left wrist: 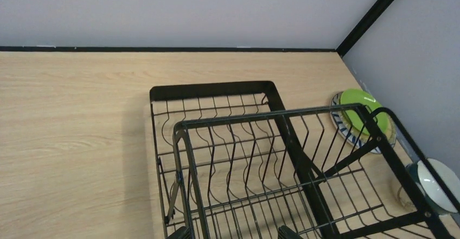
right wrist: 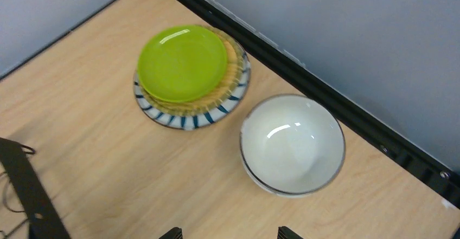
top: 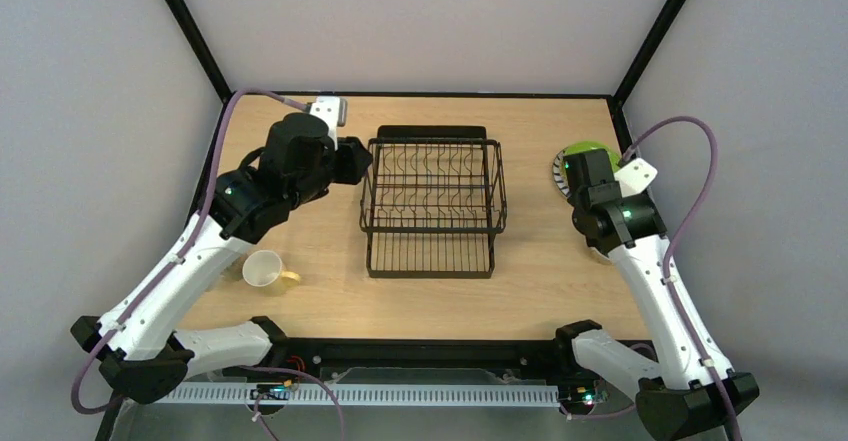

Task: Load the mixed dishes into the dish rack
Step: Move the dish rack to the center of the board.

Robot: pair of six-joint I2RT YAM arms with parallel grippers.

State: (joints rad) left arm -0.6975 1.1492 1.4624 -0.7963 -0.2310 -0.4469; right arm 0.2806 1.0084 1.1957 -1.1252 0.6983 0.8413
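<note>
Clerk: First entry, left side of the light wooden table (top: 540, 291)?

Checker: A white ceramic mug (top: 263, 269) with a yellow side handle is being listed near the front left. Its mouth is being shown to the overhead camera, and it is well apart from the rack.

Clerk: Second entry?

Checker: The left gripper (top: 358, 164) is being held with its jaws spread wide and nothing grasped, just beside the rack's far left edge. In its wrist view the fingertips (left wrist: 181, 232) are being seen above the wires.

Clerk: Centre?

Checker: A black rectangular wire dish rack (top: 432, 201) is being logged at mid-table, with curved plate dividers and a raised wire tier.

Clerk: Right side?

Checker: Three round plates are being recorded as one stack near the far right edge. A lime green plate (right wrist: 181, 63) is being carried on a tan plate (right wrist: 234, 71), over a white plate with a blue-striped rim (right wrist: 190, 118). A white round bowl with a dark rim (right wrist: 293, 144) is being noted just beside the stack.

Clerk: Last entry?

Checker: The right gripper (right wrist: 229, 233) is being held above the stack and bowl, jaws released and holding nothing.
</note>
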